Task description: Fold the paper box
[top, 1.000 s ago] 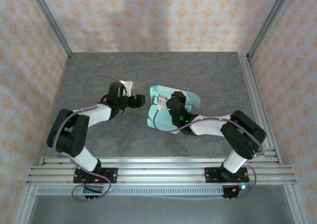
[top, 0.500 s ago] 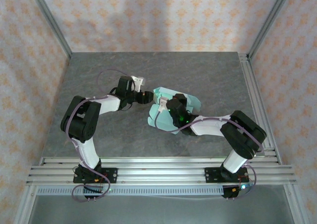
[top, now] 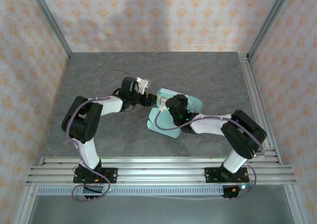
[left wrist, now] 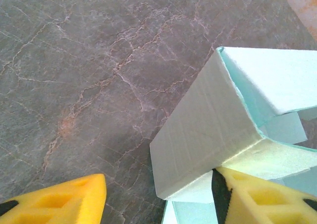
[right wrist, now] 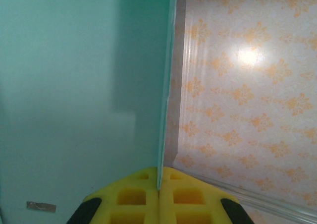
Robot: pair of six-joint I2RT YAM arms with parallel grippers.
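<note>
The paper box (top: 159,121) is near the middle of the grey table (left wrist: 74,75), half folded with one wall raised. My right gripper (right wrist: 159,182) pinches a thin card edge, and that arm hides the box's middle from above. My left gripper (left wrist: 158,196) stands apart, the box's corner between its pads.

My left gripper (left wrist: 156,187) has its jaws apart, and its two yellow foam fingers (left wrist: 64,201) show at the bottom edge. The paper box (left wrist: 208,130), pale mint-blue thin card part-folded into a raised corner, pokes its near corner between them. The finger I see on the right touches its lower edge. The other finger sits clear of the card, over the grey veined stone-look table (left wrist: 74,60).
</note>
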